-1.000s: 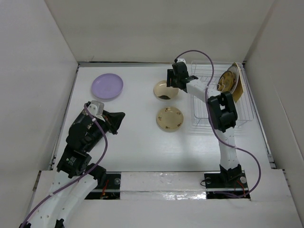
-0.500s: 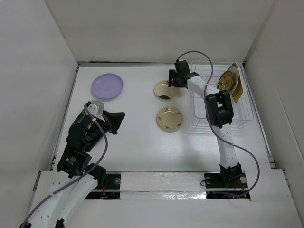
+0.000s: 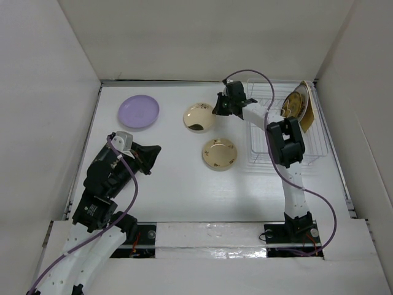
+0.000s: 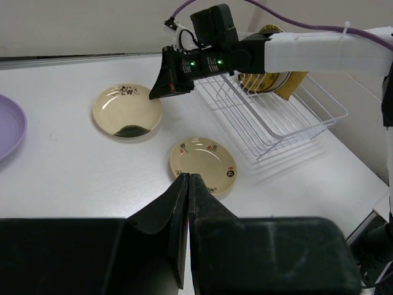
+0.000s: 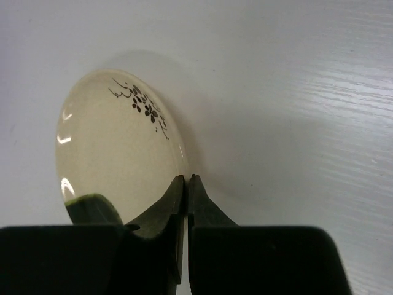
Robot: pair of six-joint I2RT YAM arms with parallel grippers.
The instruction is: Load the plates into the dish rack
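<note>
White table (image 3: 175, 184), cream plate (image 5: 116, 153) touching right tool (image 5: 185, 177)

Nothing legible reached you in any view, operator. The nearer cream-gold plate (image 4: 202, 165) carried small red and black marks around its inner face, but they were too small to read as characters. The farther cream-gold plate (image 5: 116, 160) showed only a painted dark blossom sprig near its rim and a dark green patch. That was decoration, not lettering.
</note>
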